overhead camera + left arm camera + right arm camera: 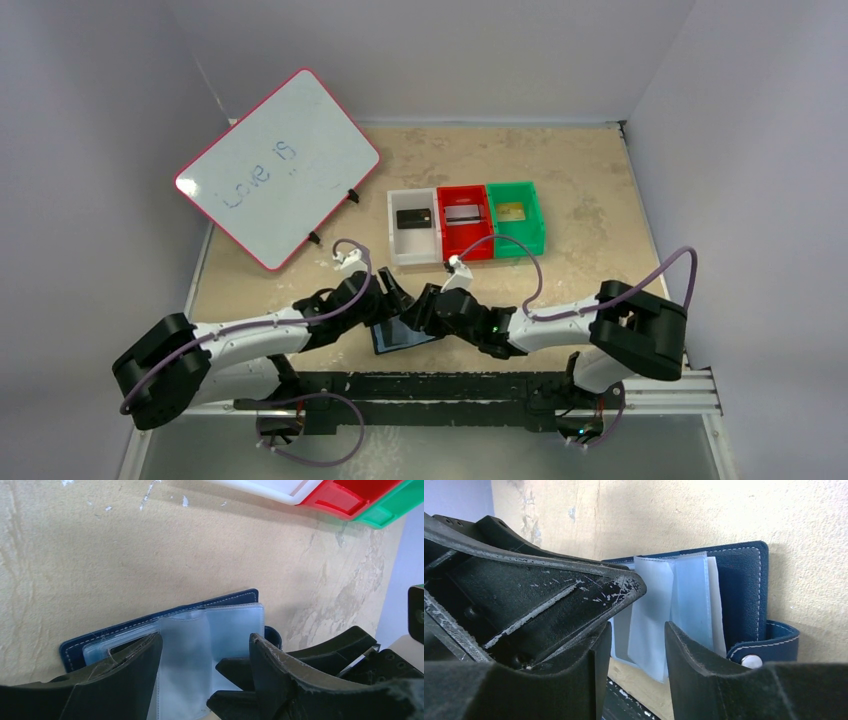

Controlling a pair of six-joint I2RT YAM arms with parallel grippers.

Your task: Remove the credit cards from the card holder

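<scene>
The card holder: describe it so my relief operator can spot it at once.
On the tan table, look at the near edge, below the row of white, red and green bins. The card holder lies open between the two gripper tips. It is the only dark navy item, with pale blue sleeves inside.

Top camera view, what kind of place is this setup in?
Probably a lab test cell for robot handling, not a home or office. Plain white walls box in a worn beige tabletop; two black-and-white arms are bolted to a metal rail, and a pink-framed whiteboard stands propped as a prop.
</scene>
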